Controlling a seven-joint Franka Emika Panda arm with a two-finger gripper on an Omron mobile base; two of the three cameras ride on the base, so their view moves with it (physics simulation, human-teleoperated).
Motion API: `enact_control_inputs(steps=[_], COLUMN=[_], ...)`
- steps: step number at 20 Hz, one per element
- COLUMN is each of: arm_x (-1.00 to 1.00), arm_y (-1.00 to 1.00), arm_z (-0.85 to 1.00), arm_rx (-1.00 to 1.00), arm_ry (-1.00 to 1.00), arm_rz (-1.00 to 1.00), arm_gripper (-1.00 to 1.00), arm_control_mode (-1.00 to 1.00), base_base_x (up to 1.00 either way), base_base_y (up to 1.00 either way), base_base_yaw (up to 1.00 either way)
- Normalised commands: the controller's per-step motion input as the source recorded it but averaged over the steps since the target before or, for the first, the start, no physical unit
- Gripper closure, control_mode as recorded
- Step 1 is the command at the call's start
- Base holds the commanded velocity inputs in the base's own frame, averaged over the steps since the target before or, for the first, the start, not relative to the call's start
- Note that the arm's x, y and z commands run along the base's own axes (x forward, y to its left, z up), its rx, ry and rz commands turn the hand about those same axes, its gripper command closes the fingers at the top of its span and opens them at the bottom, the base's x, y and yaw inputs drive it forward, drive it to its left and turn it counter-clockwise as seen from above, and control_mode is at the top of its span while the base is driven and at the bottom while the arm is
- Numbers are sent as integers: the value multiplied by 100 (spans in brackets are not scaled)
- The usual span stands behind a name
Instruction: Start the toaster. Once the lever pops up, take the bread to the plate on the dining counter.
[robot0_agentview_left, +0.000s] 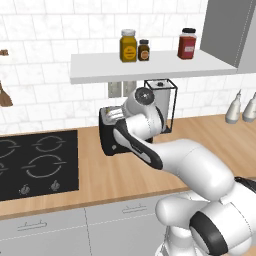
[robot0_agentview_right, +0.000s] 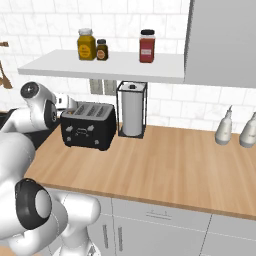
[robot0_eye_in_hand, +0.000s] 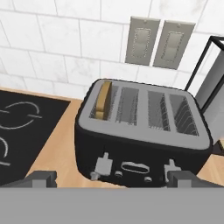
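1. Currently aimed at the toaster from its front, jaws spread fully wide and holding nothing; fingertips flank the toaster's lower front, seemingly lining up with the controls.
2. Standing near the tabletop's back edge, against the tiled wall, between the cooktop and the paper towel holder, close to the wall outlets.
3. Sitting upright in the leftmost slot: the bread, top edge showing above the silvery top, presumably loaded for toasting.
4. Probably next: press the left lever, below the bread's slot. Not yet pushed, judging from the hand view.
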Motion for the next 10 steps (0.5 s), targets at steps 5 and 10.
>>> enact_control_inputs(steps=[5,10], arm_x=[17,17], arm_y=[29,26], arm_z=[0,2], arm_rx=[4,2], arm_ry=[0,0], arm_rz=[-14,-10], arm_gripper=[-100,-100], arm_control_mode=[-100,-100], base_base_x=[0,0], base_base_y=[0,0], base_base_yaw=[0,0])
